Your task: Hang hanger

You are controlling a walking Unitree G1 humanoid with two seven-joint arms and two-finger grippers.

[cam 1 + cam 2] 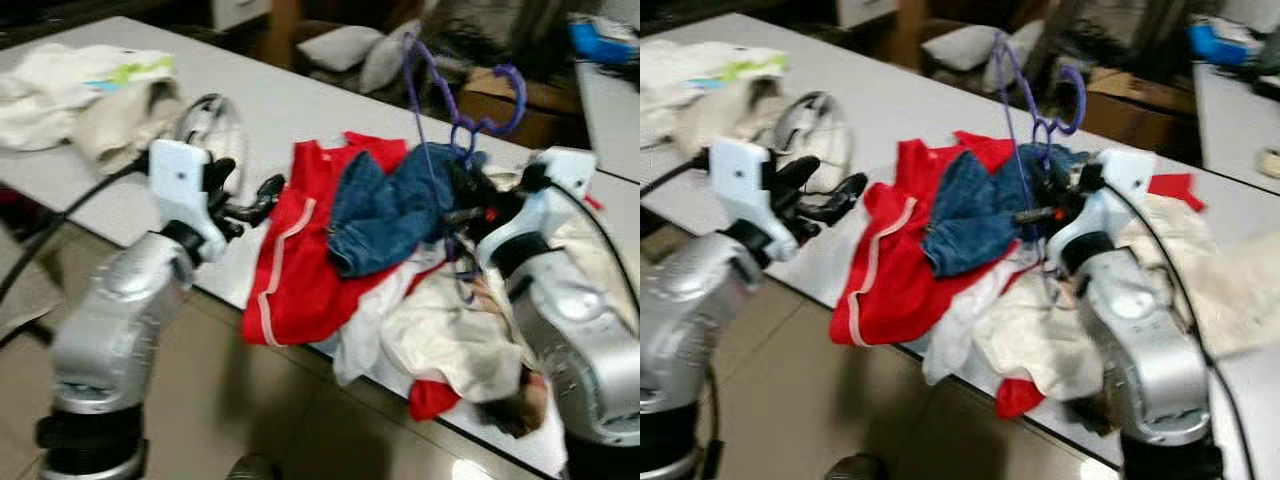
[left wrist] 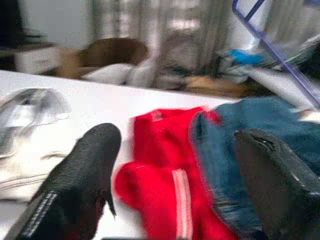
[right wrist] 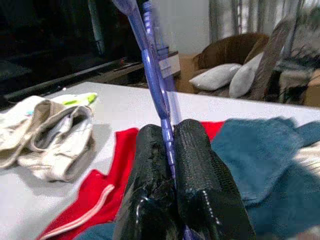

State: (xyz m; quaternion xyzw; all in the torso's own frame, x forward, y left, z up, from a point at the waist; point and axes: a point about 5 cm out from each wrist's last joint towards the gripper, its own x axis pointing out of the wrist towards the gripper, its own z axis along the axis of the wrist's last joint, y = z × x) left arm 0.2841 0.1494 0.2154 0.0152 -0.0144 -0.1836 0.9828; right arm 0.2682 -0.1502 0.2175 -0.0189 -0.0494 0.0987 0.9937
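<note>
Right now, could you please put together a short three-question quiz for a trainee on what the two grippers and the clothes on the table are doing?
1. True or false: the right gripper is pinched shut on the purple wire hanger.
2. Which garment lies on top of the red garment with a white stripe? A: the blue denim piece; B: a green towel; C: a black jacket.
3. Fill in: the left gripper has its fingers ____ and holds nothing, above the white table.

Key: 1 true. 2 A. 3 open.
</note>
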